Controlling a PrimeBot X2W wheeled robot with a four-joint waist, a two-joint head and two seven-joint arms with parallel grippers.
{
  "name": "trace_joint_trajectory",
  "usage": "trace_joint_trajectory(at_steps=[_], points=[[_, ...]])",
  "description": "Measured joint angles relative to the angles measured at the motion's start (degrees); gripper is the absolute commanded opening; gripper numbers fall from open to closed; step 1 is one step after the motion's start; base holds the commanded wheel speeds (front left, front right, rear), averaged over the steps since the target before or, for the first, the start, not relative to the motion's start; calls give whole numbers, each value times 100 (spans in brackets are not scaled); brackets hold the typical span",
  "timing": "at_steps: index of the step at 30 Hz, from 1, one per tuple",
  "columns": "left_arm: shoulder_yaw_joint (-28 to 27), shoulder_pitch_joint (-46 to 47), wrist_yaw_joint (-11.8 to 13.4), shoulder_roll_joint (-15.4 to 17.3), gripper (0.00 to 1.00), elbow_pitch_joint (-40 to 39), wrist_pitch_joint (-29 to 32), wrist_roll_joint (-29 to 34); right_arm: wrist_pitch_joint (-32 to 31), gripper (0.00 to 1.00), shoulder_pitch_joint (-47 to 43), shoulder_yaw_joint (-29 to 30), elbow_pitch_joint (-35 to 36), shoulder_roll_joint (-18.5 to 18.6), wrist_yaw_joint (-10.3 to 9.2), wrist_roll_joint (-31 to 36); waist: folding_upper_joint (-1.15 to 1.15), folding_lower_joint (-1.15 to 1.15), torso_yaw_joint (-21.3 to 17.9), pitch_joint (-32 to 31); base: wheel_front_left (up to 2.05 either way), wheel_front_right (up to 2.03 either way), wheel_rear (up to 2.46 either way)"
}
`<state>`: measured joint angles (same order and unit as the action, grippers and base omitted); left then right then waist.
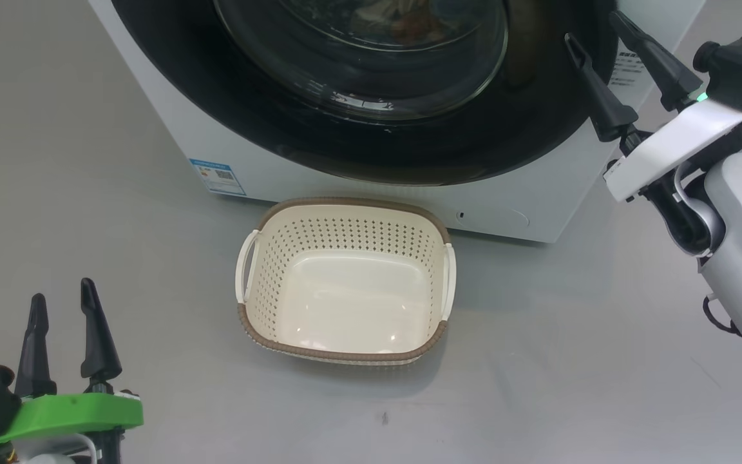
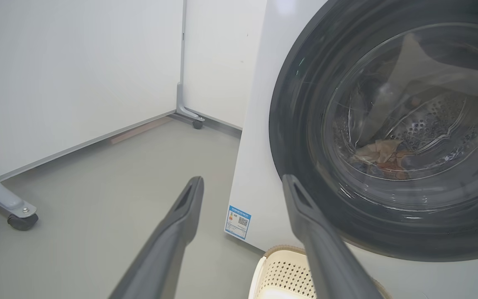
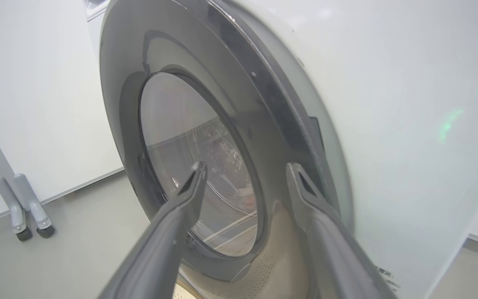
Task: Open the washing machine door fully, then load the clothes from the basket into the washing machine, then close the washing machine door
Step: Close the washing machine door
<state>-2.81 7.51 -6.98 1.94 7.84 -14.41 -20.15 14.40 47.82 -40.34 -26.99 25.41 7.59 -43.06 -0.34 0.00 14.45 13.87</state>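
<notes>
Just left of the wide-open right claw (image 1: 592, 26), the washing machine door (image 1: 358, 64) looks rigid, heavy and slick, best pressed on its rim; left claw (image 1: 62, 290) likewise wide.

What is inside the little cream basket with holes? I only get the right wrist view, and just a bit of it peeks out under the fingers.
Observer: Nothing. In the head view the small cream-white perforated plastic basket with the brown woven-look rim is empty.
Operator: Where are the clothes, then?
Observer: In the left wrist view, crumpled beige and orange-brown printed clothes lie in the perforated steel drum, behind the glass of the large round black-rimmed washing machine door.
Operator: What is my other hand doing?
Observer: The left gripper is open and holds nothing. It sits low at the left of the head view, apart from the basket.
</notes>
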Motion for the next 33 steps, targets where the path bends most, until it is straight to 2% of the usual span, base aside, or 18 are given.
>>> trace_joint_trajectory(at_steps=[17,23,33], points=[[-109,-224,0,181,100,-83,0,127,0,100,-933,516,268,-242,-1,108,0,0,-930,-502,0,0,0],[-149,-384,0,194,100,12,-25,152,0,100,-1275,538,399,-346,-2,214,0,0,-1278,-643,0,0,0],[116,-427,0,192,100,1,-25,37,0,100,-1829,662,488,-385,-2,336,0,0,-1710,-846,0,0,0]])
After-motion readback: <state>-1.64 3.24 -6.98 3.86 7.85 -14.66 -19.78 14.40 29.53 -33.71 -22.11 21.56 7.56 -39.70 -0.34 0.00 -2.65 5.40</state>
